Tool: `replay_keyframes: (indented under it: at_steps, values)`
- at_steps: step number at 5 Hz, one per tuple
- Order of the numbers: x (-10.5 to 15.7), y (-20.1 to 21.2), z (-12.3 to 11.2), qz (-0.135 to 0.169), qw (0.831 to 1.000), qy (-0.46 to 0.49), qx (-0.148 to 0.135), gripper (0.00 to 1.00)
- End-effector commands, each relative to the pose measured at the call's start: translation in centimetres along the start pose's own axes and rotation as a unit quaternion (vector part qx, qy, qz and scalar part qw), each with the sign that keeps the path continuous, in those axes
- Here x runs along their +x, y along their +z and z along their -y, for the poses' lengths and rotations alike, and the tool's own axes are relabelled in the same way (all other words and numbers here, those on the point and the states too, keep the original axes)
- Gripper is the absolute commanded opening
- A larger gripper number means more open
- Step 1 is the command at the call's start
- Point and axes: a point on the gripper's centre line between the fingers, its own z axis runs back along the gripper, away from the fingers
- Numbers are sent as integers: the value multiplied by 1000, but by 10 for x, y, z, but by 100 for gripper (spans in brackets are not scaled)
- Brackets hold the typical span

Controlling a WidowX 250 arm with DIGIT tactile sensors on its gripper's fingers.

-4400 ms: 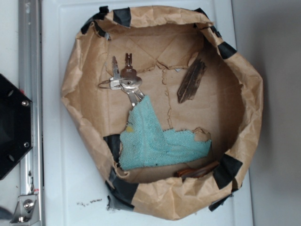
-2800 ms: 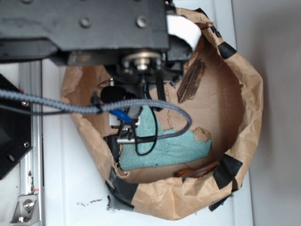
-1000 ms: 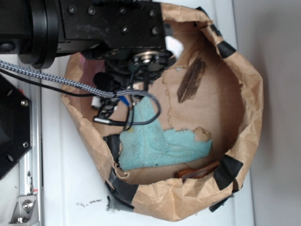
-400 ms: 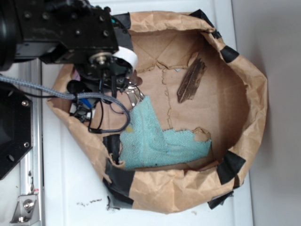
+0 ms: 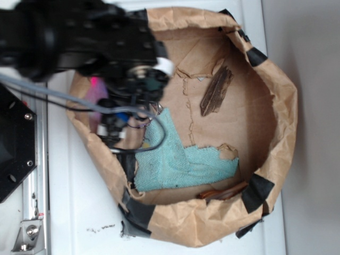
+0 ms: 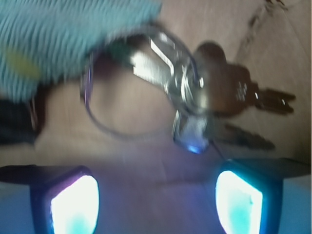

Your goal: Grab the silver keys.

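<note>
Hovering with my gripper (image 6: 156, 204) spread open, I see both fingertips (image 6: 73, 204) glowing at the bottom of the wrist view with nothing between them. The keys (image 6: 195, 97) lie just ahead on the brown paper (image 5: 239, 106), their ring touching the teal cloth (image 5: 180, 162). From outside, my arm (image 5: 79, 37) hides most of them at the bag's left side.

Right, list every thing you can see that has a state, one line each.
gripper: open, fingers apart, nothing between them.
silver keys: lying loose on the brown paper, not gripped.
teal cloth: crumpled flat in the paper bag, next to the keys.
paper bag: open, rim rolled down and taped.
wood splinter: lying flat, untouched.
</note>
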Motion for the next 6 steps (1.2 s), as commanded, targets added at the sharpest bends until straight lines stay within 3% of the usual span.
replay_keyframes:
  at_steps: [1,2,3,4,6]
  values:
    - [6,26,2,13,999,-18,-23,100]
    - [-5,22,11,32,998,-43,-20,100]
    - [-5,26,16,26,997,-69,-38,100]
    - [-9,14,27,61,994,-75,-50,100]
    - [12,10,44,131,990,-22,-54,100]
